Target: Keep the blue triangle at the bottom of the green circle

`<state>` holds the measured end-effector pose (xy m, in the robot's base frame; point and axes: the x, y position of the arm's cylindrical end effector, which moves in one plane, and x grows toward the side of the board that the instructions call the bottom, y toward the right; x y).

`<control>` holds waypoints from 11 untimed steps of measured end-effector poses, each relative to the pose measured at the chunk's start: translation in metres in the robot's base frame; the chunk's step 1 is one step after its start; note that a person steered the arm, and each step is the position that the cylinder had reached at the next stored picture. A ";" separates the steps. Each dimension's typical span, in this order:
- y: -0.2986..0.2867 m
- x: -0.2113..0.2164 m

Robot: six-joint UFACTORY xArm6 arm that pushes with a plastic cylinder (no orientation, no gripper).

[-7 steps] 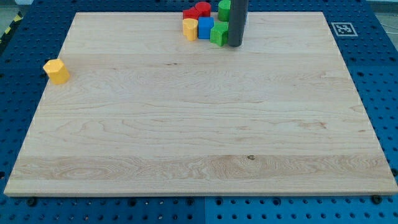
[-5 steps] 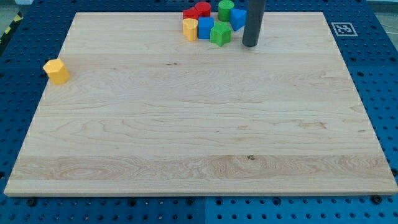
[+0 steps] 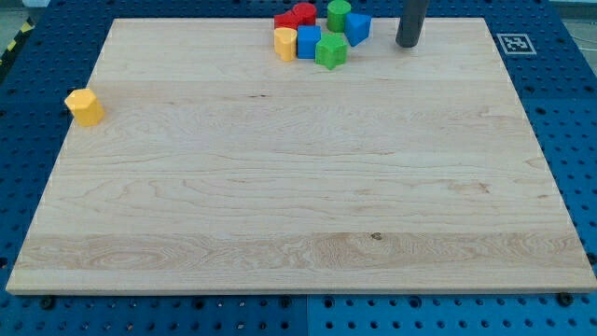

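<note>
Wooden bench (image 3: pixel 298 187), pale grain. Cluster at the view's top edge: red blocks (image 3: pixel 297 15), yellow block (image 3: pixel 284 43), blue cube (image 3: pixel 309 42), green block (image 3: pixel 330 51), green circle (image 3: pixel 338 14) w/ blue triangle (image 3: pixel 357 27) touching its right. My tip (image 3: pixel 407 44) rests right of cluster, apart. Lone yellow hexagon-ish block (image 3: pixel 84 107) far left.

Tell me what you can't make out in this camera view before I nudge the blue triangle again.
- Red blocks: partly hidden by the blocks in front; shapes unclear.
- Green circle: its top runs to the view's top edge, and the blue triangle covers its right side.
- Blue cube: partly hidden by the green block in front.
- My tip: right of the cluster, apart; board contact not discernible.
</note>
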<state>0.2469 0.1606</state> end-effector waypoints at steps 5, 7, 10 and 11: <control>-0.039 -0.024; -0.040 -0.038; -0.086 -0.038; -0.097 -0.038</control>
<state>0.2093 0.0639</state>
